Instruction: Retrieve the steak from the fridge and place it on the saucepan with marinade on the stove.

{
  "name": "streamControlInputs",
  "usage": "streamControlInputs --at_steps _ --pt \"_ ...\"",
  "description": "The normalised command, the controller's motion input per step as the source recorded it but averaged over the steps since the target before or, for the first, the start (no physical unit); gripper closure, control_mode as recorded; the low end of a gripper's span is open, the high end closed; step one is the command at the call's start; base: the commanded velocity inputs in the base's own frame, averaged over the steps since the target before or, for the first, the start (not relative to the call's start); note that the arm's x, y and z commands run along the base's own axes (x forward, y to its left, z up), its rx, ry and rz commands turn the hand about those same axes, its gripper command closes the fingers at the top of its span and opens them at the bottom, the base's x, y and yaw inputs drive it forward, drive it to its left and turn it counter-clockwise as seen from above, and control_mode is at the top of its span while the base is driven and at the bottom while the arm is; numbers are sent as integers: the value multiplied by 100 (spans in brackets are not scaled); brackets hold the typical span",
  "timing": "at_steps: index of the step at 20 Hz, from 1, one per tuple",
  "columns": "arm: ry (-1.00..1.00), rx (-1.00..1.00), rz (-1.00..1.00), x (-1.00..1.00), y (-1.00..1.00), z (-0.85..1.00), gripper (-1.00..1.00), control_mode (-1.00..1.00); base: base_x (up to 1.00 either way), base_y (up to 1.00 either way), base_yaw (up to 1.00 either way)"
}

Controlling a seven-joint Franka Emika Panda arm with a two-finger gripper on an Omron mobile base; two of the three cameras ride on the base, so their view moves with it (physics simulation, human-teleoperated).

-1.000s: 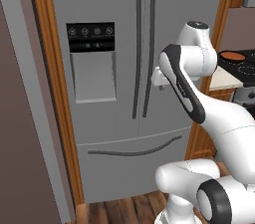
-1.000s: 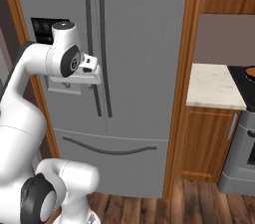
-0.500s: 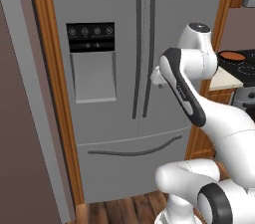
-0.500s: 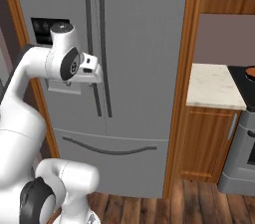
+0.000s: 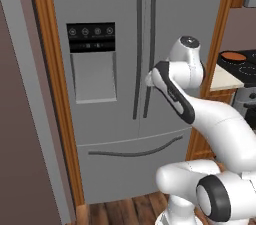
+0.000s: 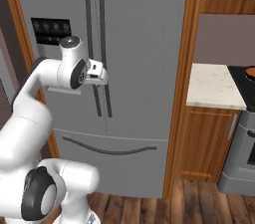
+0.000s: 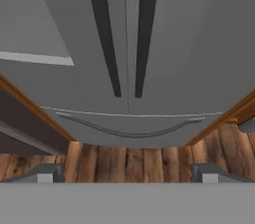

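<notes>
The grey steel fridge stands shut in front of me, both doors closed, so the steak is hidden. My gripper hovers at mid height just in front of the two long dark handles, open with nothing between its fingers. In the hand view the fingertips stand wide apart below the handles and the fridge door. From the left base view the gripper is mostly covered by my forearm. Far right, the saucepan with marinade sits on the black stove; its orange edge shows there too.
A black dispenser panel sits on the left door, a curved drawer handle below. Wooden trim flanks the fridge. A pale counter over a wood cabinet lies between fridge and stove. A brown wall stands at left.
The hand has edged a little closer to the fridge handles; the jaws stay wide apart. The fridge doors have not moved.
</notes>
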Motion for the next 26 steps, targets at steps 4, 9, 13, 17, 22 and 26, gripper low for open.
streamControlInputs --at_steps 4,9,13,17,22,26 --pt "0 -1 -6 51 0 -17 -100 -100 0 0 0" --pt "-4 -1 -7 68 0 -16 -100 -100 0 0 0" --pt "-12 0 -1 77 -6 -1 -100 -100 0 0 0" --pt "-12 0 1 53 -19 0 -100 -100 0 0 0" --pt "-5 0 2 48 -14 0 -100 -100 0 0 0" --pt "-3 0 0 51 0 0 -100 -100 0 0 0"
